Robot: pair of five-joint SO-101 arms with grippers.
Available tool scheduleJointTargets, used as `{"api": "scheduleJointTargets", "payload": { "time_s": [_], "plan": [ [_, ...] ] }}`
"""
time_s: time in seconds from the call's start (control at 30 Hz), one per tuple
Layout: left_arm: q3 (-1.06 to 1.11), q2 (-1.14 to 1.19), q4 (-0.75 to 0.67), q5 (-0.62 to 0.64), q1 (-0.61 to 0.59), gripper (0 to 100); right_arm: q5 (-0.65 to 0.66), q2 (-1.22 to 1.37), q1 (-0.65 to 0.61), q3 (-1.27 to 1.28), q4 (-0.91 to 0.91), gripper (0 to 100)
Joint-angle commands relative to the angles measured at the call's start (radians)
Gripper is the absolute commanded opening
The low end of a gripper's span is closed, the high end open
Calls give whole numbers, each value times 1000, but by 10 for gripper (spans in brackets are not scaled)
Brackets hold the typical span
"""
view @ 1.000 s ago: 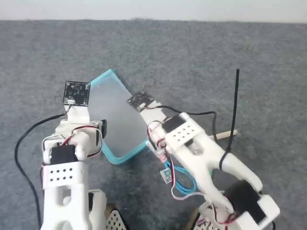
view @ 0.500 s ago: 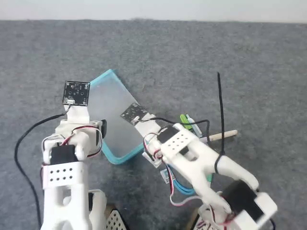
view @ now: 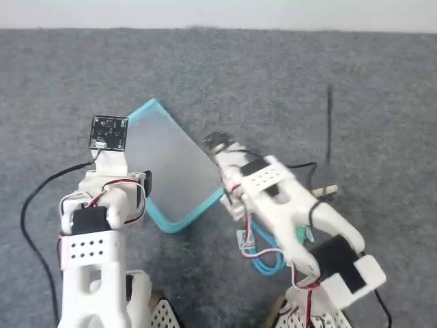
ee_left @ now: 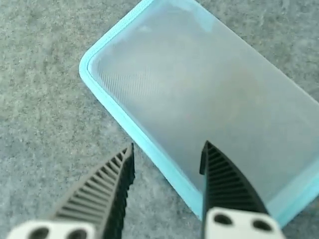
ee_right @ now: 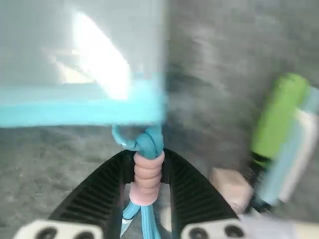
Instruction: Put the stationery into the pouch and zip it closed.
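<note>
While our right claw [ee_right: 148, 158] pinches the pink-beaded zipper pull [ee_right: 148, 175] at a corner of the pouch [view: 171, 171], the green pen [ee_right: 280, 114] and a wooden piece [ee_right: 229, 185] lie outside it on the tabletop [view: 287, 68], near that corner. We judge dragging the main risk. A tug could slide the light pouch along instead of running the zipper, since our left claw [ee_left: 168, 149] hangs spread above the teal rim, apparently pinning nothing. Zipping now would also shut the stationery out.
</note>
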Motion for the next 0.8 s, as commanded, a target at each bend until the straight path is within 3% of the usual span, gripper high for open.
{"api": "scheduleJointTargets", "payload": {
  "time_s": [0.0, 0.2, 0.33, 0.47, 0.6, 0.77],
  "plan": [
    [-61, 14, -41, 18, -3, 203, -17, -176, 82, -49, 64, 6],
    [-56, 15, -109, 35, -54, 203, 61, -509, 101, -60, 209, 6],
    [-18, 17, -178, 54, -49, 203, 83, -671, 79, -238, 348, 6],
    [30, 17, -207, 54, 63, 203, 75, -630, 2, -525, 510, 6],
    [67, 17, -204, 60, 195, 202, 78, -521, -48, -763, 564, 6],
    [85, 17, -242, 155, 390, 202, 92, -338, -99, -1108, 674, 6]
  ]
}}
